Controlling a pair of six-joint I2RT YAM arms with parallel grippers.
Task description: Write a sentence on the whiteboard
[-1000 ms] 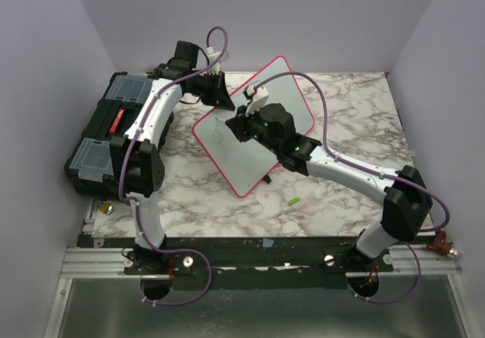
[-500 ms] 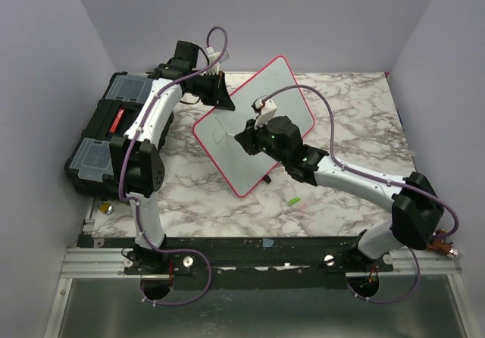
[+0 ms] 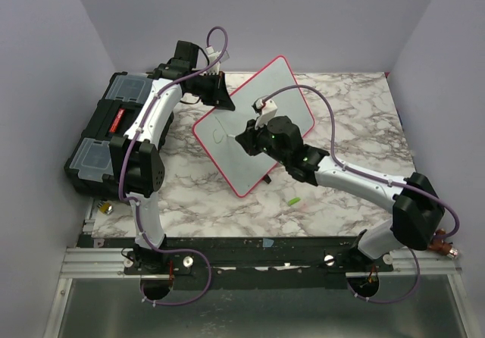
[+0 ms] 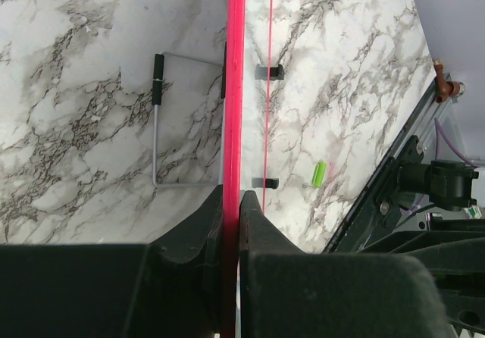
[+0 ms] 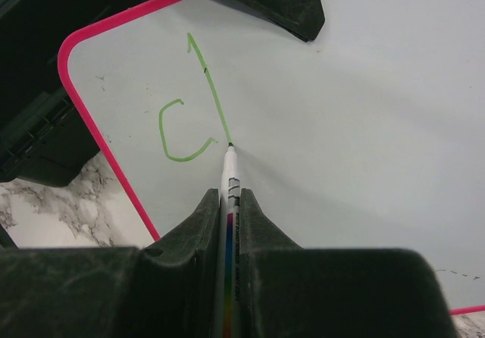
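The whiteboard (image 3: 261, 114) stands tilted on the marble table, white with a pink rim. My left gripper (image 3: 221, 99) is shut on its upper left edge; the left wrist view shows the pink rim (image 4: 236, 88) edge-on between the jaws. My right gripper (image 5: 229, 194) is shut on a white marker (image 5: 229, 179) whose tip touches the board. In the right wrist view the board (image 5: 364, 126) bears green writing (image 5: 182, 129): a "c" and one long upright stroke ending at the tip. The rest of the sentence does not show.
A black toolbox (image 3: 106, 129) with clear lid boxes lies at the table's left edge, under the left arm. A green marker cap (image 3: 292, 201) lies on the marble in front of the board. The board's wire stand (image 4: 163, 122) shows behind it. Walls close in left, right and back.
Between the two earlier frames the right gripper moved right and down over the board. Since half a second ago nothing visibly moves. The left arm keeps its grip on the board.
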